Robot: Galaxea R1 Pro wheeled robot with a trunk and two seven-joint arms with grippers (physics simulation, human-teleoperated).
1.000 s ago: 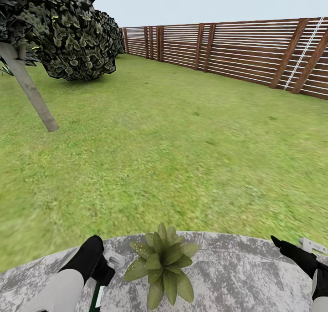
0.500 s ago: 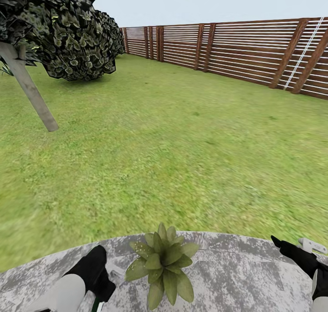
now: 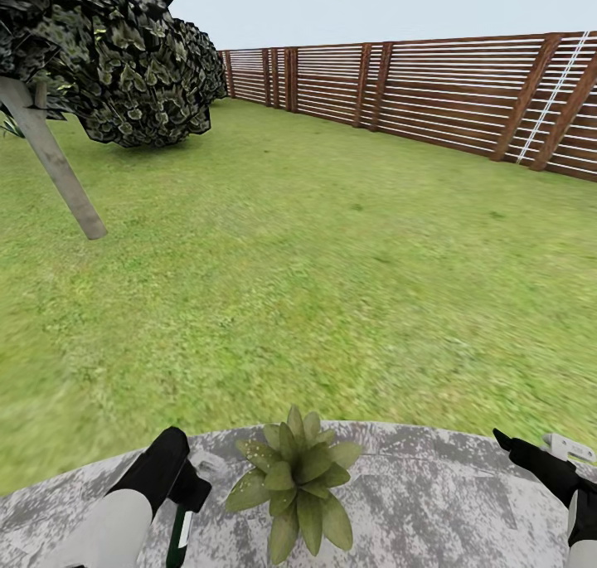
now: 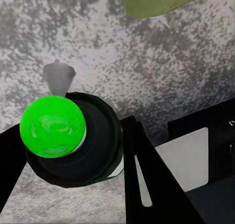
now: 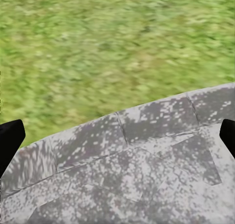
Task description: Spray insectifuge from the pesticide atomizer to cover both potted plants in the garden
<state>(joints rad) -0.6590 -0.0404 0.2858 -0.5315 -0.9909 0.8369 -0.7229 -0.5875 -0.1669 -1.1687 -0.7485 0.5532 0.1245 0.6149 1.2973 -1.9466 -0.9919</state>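
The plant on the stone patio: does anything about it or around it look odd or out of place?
Mostly no. The plant sits upright on the patio with its leaves whole, though no pot shows beneath it. Beside it the left gripper holds a dark-green atomizer tilted. Nothing looks spilled or broken.

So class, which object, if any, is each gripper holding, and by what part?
The left gripper grips the pesticide atomizer by its upper body, the bottle hanging below. The right gripper holds nothing, jaws apart.
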